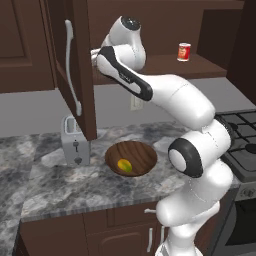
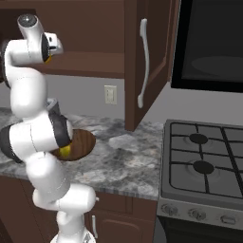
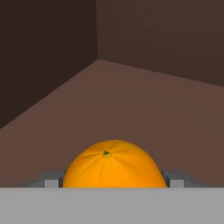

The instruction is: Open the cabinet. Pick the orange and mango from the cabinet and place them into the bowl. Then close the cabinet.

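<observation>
One cabinet [image 1: 75, 65] stands open, with two doors swung outward: one at the left of the shelf in the left base view, the other [image 2: 147, 61] in the right base view. One orange [image 3: 114, 165] sits on the cabinet shelf, near the back corner, directly between the two fingertips [image 3: 51, 181] of the gripper [image 3: 114, 183]. The jaws stand apart, one on each side of the fruit; contact with its skin cannot be confirmed. One red can [image 1: 184, 51] stands upright on the same shelf, well apart from the gripper, toward the right end. Below the cabinet, one bowl [image 1: 145, 152] rests on the counter [image 1: 55, 185]. One mango [image 1: 124, 165] lies inside the bowl, near its front rim. One toaster [image 1: 75, 142] stands just beside the bowl, on its left, under the open door. One stove [image 2: 204, 161] adjoins the counter on the right.
</observation>
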Tool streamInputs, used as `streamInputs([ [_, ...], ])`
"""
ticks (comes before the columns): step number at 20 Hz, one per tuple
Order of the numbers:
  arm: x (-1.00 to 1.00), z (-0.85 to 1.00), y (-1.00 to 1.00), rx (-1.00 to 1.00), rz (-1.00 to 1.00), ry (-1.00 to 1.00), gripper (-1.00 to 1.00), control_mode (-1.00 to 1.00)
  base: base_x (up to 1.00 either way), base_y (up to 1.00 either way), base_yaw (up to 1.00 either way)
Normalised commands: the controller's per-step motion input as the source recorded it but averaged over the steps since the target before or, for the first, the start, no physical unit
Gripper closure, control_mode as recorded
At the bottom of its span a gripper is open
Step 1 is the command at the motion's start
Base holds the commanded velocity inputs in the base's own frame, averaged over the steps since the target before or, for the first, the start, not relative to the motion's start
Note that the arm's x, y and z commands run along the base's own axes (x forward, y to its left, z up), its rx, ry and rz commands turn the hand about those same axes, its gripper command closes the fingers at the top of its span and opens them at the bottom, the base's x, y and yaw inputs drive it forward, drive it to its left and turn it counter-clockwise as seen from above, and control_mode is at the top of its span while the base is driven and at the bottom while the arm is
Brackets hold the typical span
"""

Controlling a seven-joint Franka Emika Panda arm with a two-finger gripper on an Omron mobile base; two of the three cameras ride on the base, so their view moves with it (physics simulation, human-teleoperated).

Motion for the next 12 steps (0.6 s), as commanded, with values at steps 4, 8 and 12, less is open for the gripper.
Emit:
streamInputs([
  [4, -0.93, 0.0, -0.47, 0.0, -0.08, -0.02, 1.0, -1.0, 0.0, 0.0, 0.0],
  [8, -1.0, 0.0, -0.46, 0.0, -0.1, 0.0, 1.0, -1.0, 0.0, 0.0, 0.0],
  [12, -1.0, 0.0, -0.42, 0.0, -0.11, 0.09, 1.0, -1.0, 0.0, 0.0, 0.0],
])
